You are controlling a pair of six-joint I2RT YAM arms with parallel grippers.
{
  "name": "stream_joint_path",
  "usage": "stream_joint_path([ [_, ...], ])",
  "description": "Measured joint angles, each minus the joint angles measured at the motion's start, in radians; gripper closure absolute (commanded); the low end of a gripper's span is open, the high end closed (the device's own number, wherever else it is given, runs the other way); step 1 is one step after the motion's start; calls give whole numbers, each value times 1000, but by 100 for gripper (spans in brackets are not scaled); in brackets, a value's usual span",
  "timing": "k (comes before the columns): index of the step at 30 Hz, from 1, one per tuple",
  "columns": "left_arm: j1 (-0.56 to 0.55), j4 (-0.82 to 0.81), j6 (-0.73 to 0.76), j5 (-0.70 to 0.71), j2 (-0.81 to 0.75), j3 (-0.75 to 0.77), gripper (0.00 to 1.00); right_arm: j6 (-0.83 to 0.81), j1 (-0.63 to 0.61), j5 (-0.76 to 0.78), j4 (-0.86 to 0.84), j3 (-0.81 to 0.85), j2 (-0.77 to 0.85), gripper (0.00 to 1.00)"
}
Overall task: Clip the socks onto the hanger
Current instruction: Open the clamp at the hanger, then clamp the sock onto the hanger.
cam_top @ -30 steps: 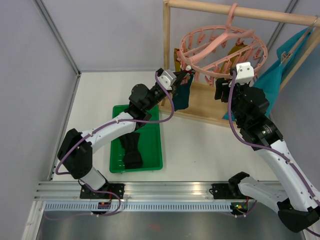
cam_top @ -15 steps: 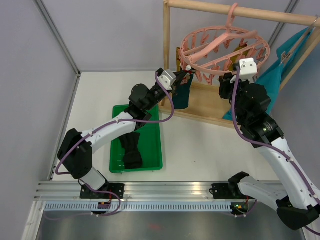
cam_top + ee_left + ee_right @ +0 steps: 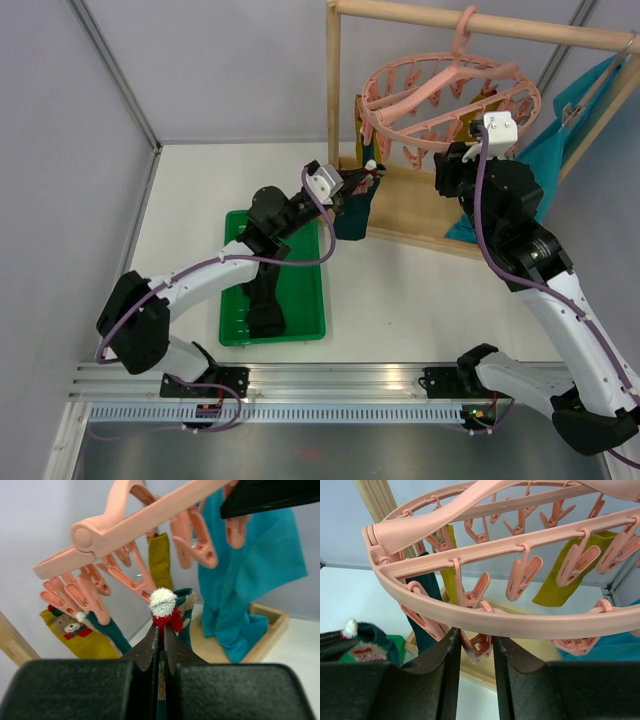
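Note:
The pink ring hanger point(image 3: 440, 72) hangs from the wooden rack. My left gripper point(image 3: 366, 180) is shut on a dark teal sock point(image 3: 352, 215) with a red-and-white pompom point(image 3: 163, 605), held just below and left of the ring. In the left wrist view the jaws point(image 3: 161, 630) are pressed together on the sock's cuff. My right gripper point(image 3: 452, 162) is up under the ring's front edge point(image 3: 520, 617), with its fingers closed against a pink clip peg point(image 3: 482, 642). Mustard socks point(image 3: 560, 587) and a dark teal sock point(image 3: 427, 605) hang clipped to the ring. Black socks point(image 3: 262, 295) lie in the tray.
A green tray point(image 3: 305, 300) lies on the table under my left arm. The wooden frame rack point(image 3: 333, 90) stands at the back on a wooden base point(image 3: 410, 215). A large teal cloth point(image 3: 560, 140) hangs at the right. Grey walls enclose left and back.
My right gripper has closed at the ring and the hanger has shifted slightly. My left gripper has dropped down and left with the sock, away from the ring.

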State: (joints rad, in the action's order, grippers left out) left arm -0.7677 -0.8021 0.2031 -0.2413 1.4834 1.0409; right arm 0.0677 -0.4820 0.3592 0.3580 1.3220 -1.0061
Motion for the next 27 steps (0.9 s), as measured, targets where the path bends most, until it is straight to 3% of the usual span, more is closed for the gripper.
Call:
stream_joint_path([
  [6, -5, 8, -24, -109, -88, -70, 98, 25, 0, -28, 38, 37, -19, 96],
  [14, -138, 8, -24, -152, -69, -71, 98, 42, 0, -54, 70, 59, -34, 98],
  [18, -184, -24, -4, -57, 43, -16, 98, 51, 0, -69, 78, 68, -40, 98],
  [27, -235, -270, 114, 219, 325, 73, 98, 59, 1, -75, 95, 89, -64, 99],
])
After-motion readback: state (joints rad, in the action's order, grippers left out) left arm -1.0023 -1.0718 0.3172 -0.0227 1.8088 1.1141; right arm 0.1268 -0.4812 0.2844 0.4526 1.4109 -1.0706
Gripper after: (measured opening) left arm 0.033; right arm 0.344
